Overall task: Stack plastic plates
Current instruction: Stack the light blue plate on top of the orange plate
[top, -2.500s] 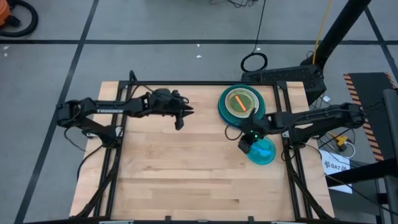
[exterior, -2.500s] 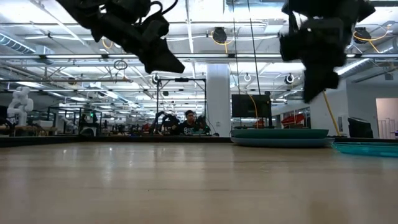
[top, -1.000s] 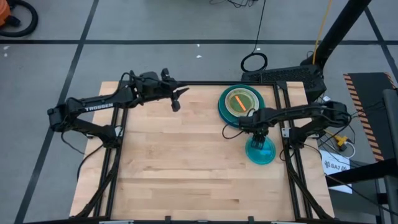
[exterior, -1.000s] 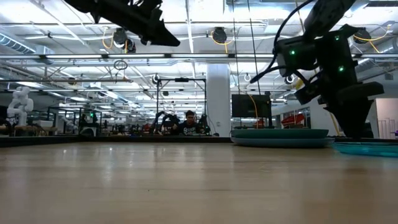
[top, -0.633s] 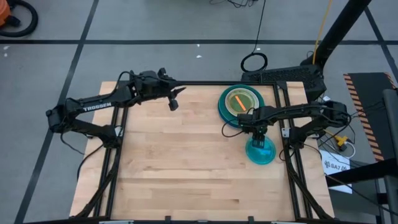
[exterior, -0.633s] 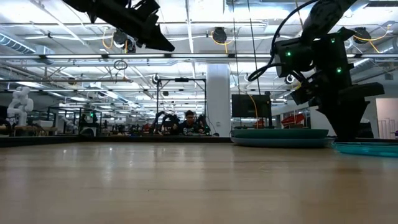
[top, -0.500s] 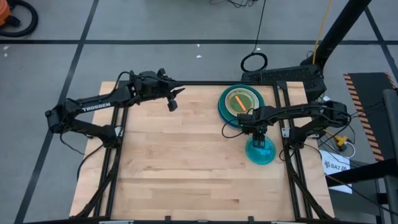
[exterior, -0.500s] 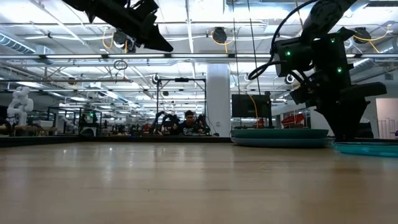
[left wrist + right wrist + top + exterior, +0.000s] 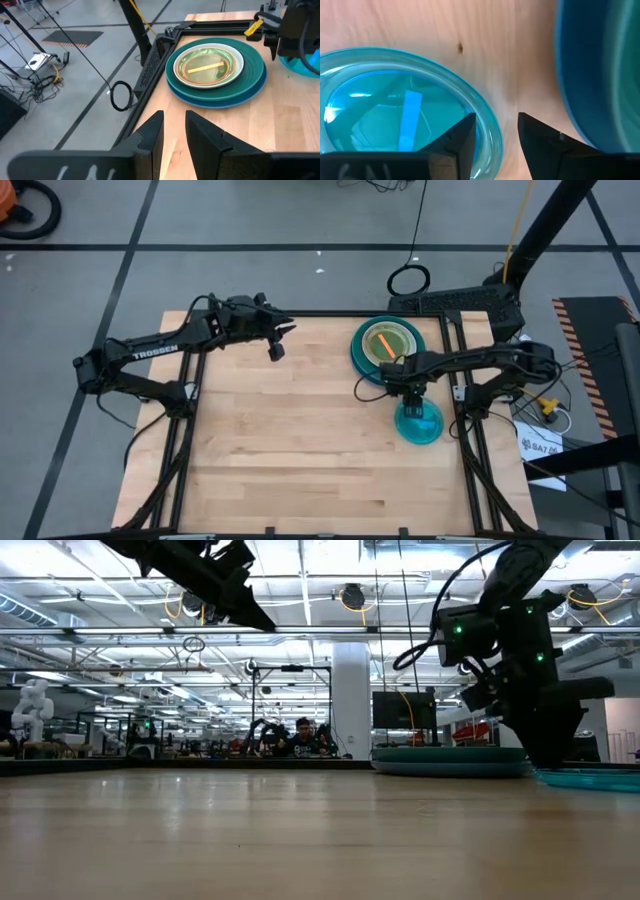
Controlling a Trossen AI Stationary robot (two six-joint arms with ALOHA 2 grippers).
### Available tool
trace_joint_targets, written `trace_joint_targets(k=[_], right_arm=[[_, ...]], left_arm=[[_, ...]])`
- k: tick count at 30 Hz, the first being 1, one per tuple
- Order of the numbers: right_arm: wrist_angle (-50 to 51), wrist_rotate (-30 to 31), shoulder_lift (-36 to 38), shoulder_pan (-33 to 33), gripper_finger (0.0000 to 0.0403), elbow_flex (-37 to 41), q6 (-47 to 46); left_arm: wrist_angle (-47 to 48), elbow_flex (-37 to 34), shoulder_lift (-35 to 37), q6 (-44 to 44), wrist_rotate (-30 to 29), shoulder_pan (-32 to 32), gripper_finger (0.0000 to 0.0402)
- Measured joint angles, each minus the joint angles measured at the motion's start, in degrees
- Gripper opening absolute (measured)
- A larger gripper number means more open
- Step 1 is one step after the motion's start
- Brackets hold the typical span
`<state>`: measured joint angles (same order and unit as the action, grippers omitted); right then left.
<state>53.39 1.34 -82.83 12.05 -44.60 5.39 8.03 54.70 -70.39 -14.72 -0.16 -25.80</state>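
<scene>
hovering low over the far rim of the small round translucent cyan plastic plate (image 9: pixel 395 120), the right gripper (image 9: pixel 495 135) is spreading its jaws across the edge, empty, apparently for a rim pinch. the plate is lying at five o'clock of the blue-and-teal round plate stack (image 9: pixel 388 350). the left gripper (image 9: pixel 172 132) is waiting, parted and empty, at the table's eleven o'clock.

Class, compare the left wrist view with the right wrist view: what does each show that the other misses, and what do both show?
Only the left wrist view: the whole plate stack with its white and green plates, the floor with cables, and the right arm. Only the right wrist view: the right fingers straddling the cyan plate's rim, and a knot in the wood. Both: the table, part of the cyan plate, and the blue bottom plate.
</scene>
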Motion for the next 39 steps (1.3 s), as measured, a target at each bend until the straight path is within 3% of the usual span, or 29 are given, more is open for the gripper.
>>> trace_joint_targets(k=[11,33,39], right_arm=[[-1.75,-0.74,-3.24,0.00,0.0136,0.00,0.37],[-5.35,-6.44,-3.14,0.04,0.0008,-0.02,1.35],[-5.33,-7.73,-3.14,0.04,0.0004,-0.02,0.04]], left_arm=[[-0.07,0.00,0.00,0.00,0.02,0.04,0.0088],[-0.10,0.00,-0.02,0.20,0.04,0.04,0.0088],[-0.09,0.00,-0.02,0.28,0.04,0.04,0.0088]])
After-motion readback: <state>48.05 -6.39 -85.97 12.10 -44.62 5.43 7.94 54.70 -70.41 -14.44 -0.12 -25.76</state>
